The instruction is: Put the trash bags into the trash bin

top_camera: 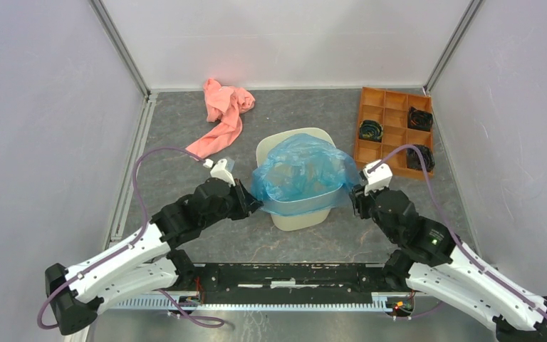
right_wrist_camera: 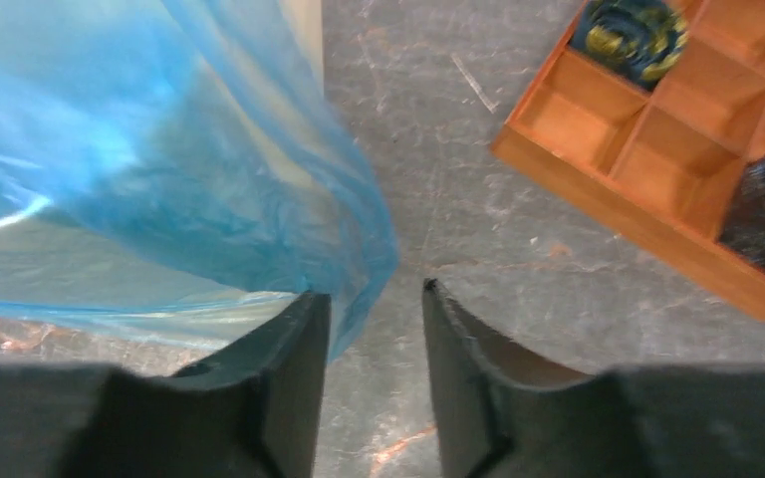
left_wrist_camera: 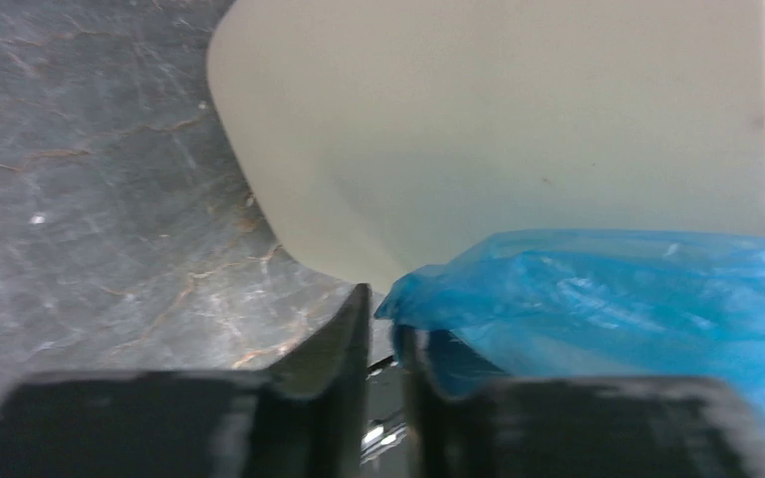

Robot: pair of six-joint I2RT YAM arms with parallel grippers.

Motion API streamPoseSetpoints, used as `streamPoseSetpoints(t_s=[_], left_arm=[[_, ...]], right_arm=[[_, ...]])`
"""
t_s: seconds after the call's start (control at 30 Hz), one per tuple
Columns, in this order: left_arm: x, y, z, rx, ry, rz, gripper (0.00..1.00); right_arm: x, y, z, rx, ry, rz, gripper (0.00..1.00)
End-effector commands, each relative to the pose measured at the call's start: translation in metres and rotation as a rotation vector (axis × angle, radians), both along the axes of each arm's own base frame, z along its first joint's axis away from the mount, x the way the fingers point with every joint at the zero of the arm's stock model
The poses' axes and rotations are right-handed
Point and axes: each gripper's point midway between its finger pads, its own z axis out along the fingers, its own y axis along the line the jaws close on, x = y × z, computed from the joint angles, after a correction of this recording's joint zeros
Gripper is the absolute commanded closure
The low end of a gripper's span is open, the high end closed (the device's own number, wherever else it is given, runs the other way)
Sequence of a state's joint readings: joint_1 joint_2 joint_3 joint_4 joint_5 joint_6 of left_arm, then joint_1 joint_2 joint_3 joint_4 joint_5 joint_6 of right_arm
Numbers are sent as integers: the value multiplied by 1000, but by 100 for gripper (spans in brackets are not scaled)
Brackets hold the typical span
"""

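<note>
Two grippers, one at each near corner of the bin (top_camera: pixel 288 135). The left gripper (left_wrist_camera: pixel 383 304) has its jaws almost together with a sliver of gap between them. The blue corner of the bag (left_wrist_camera: pixel 598 289) sits right at the tips — whether any film is pinched in there, I cannot tell. The right gripper (right_wrist_camera: pixel 374 294) stands parted, bare table (right_wrist_camera: pixel 458 199) showing through the gap; the bag only drapes past one finger, nothing held.

Outward now: the bag sits in the bin and billows above the rim. Its hem is folded over the near edge and hangs down the front wall, while the far rim shows bare. The job looks nearly done, and the step in hand, I'd say, is seating that hem. It wants a gentle touch, as the film is thin. Pull low and outward at the corners, evenly on both sides, and don't drag the light bin along.

Beyond lie a pink cloth (top_camera: pixel 224 114) and an orange tray (top_camera: pixel 392 107). Writing? None readable — the bin is plain, with no brand or label anywhere.
</note>
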State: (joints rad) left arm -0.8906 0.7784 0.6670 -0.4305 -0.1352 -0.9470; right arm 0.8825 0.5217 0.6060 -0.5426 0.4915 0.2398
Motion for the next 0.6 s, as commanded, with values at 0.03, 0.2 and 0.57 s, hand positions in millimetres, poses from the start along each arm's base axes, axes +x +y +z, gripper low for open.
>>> streamPoseSetpoints(t_s=[0.03, 0.2, 0.57], left_arm=[[10, 16, 26, 78, -121, 10, 61], [-7, 45, 58, 138, -218, -40, 25], [12, 25, 155, 105, -415, -91, 4]], right_arm=[[-8, -9, 77, 19, -135, 73, 40], [-25, -6, 123, 17, -175, 200, 28], [21, 44, 189, 18, -352, 233, 24]])
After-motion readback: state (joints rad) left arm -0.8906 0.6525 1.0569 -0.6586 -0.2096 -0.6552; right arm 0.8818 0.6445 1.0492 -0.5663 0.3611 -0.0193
